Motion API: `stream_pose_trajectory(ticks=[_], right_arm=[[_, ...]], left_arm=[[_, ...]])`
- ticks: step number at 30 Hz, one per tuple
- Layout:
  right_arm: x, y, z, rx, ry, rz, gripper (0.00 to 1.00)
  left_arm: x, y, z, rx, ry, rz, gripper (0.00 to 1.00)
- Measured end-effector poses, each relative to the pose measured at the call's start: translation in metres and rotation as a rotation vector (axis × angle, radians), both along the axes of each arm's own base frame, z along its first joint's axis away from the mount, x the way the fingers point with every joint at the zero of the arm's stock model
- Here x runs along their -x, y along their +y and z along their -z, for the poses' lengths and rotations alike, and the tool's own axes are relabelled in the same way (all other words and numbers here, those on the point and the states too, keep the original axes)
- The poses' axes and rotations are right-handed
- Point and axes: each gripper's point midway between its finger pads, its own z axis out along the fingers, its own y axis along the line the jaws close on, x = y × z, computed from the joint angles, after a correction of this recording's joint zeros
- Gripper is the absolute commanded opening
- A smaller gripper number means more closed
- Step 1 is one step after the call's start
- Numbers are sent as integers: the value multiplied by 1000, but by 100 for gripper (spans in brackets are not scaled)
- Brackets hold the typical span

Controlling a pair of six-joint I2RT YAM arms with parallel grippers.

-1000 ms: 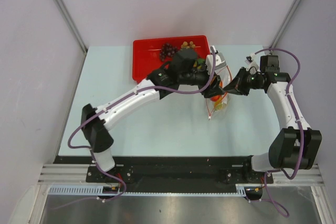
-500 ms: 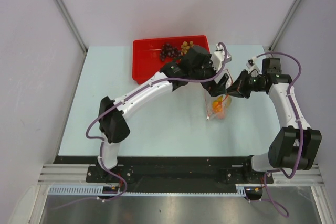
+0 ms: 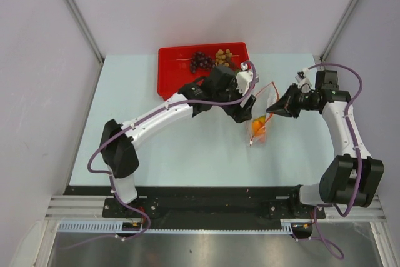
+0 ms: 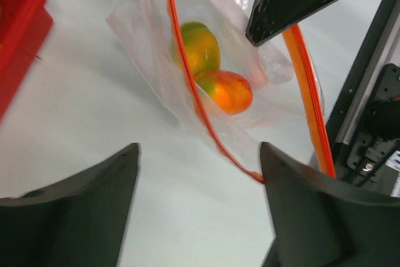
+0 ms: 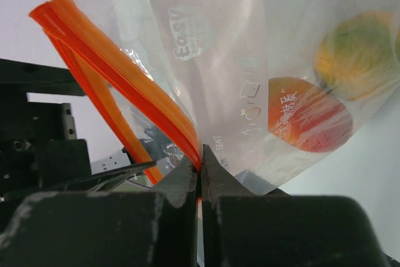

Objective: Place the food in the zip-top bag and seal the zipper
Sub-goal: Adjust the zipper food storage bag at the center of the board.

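**Bag Hanging Open, Two Mangoes In, More Fruit Waiting**

Over the table (image 3: 156, 148), the loading step is looking partly done. The red tray (image 3: 175, 72) is holding the grapes (image 3: 200, 60) and a tan ball cluster (image 3: 221, 55). The clear bag (image 5: 212, 48) is carrying two mangoes (image 4: 212, 70).

To load well, the mouth needs to be gaping wide and steady. Each fruit should be dropping inside the orange strip (image 4: 187, 85), not onto it.

The left arm is reaching out from its base, bending toward the bag. The right arm is angling inward from the far side.

The left gripper (image 4: 199, 154) is hovering near the mouth, jaws spread and empty. The right gripper (image 5: 200, 166) is pinching the strip tight. Whether the bag's bottom is touching the table is hard to tell.
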Motion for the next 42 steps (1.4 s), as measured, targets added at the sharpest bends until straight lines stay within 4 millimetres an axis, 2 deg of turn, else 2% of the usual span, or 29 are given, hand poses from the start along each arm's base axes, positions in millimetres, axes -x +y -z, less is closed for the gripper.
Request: stream_pose_trajectory(ticks=[1,2,5,7,10,12,14,17,22,27,29,32,35,38,39,42], right_arm=[[1,0,-1,-1,-3,-1,1],[2,1,-2,-3,-6,-3,2],[6,1,-3,-4,-4,-6,17],[10,1,-3,3,-4,-13,34],[15,-2,-4,41,2,-19,52],[15,-6,-8,75,-13,-21,57],[15,-9,-13,108,-36,-29,57],[19,-11,-21,134,-63,-45,50],[31,-7,-22,119,-41,-67,51],[49,0,-6,90,22,-94,61],[59,2,4,83,61,-101,61],[69,4,14,72,103,-106,56],[76,6,17,59,122,-107,42],[76,8,14,43,118,-104,18],[75,8,12,36,119,-100,5],[73,7,7,15,112,-88,2]], left_arm=[[2,1,4,-6,18,-5,52],[4,1,7,-10,34,-8,29],[12,0,7,-2,74,9,8],[18,0,6,2,101,24,0],[26,-4,-6,29,135,52,0],[31,-6,-14,52,154,66,0],[35,-8,-22,68,176,73,0],[39,-11,-33,95,197,81,0],[45,-12,-36,104,231,80,0],[46,-13,-35,109,259,63,0],[45,-13,-36,115,273,50,0],[42,-15,-40,137,285,34,0],[40,-18,-45,161,289,27,0],[39,-20,-47,175,297,18,0],[39,-20,-48,179,295,18,0],[38,-22,-49,190,297,16,0]])
